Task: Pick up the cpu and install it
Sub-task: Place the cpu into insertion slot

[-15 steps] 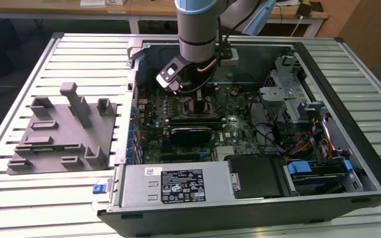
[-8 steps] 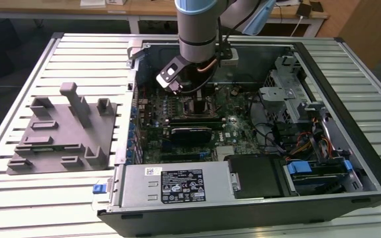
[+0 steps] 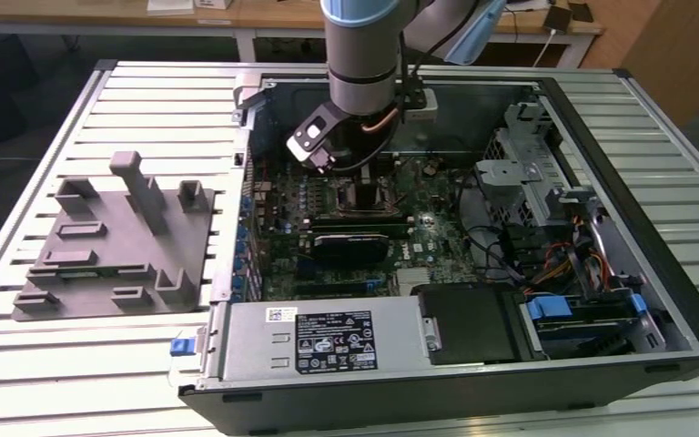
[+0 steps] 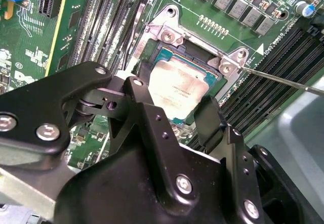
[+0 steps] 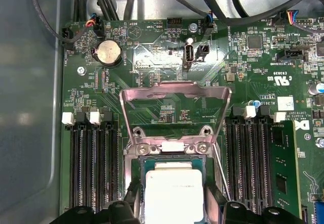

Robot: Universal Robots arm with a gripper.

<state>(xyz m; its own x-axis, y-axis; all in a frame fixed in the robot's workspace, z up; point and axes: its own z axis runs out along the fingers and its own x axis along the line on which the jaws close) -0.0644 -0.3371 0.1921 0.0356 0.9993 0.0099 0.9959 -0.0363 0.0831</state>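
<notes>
end effector (image 4: 176,105) is part open just above the cpu (image 4: 185,85), which already lies flat in the open socket (image 4: 164,32).

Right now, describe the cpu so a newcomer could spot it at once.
Inside the open computer case, find the green motherboard. The cpu lies by the flipped-open metal bracket: a flat silvery square, unlike the long black slots flanking it.

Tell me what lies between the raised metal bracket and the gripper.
The cpu lies flat there, metal top up, between the raised metal bracket and the gripper, as the first wrist view shows.
</notes>
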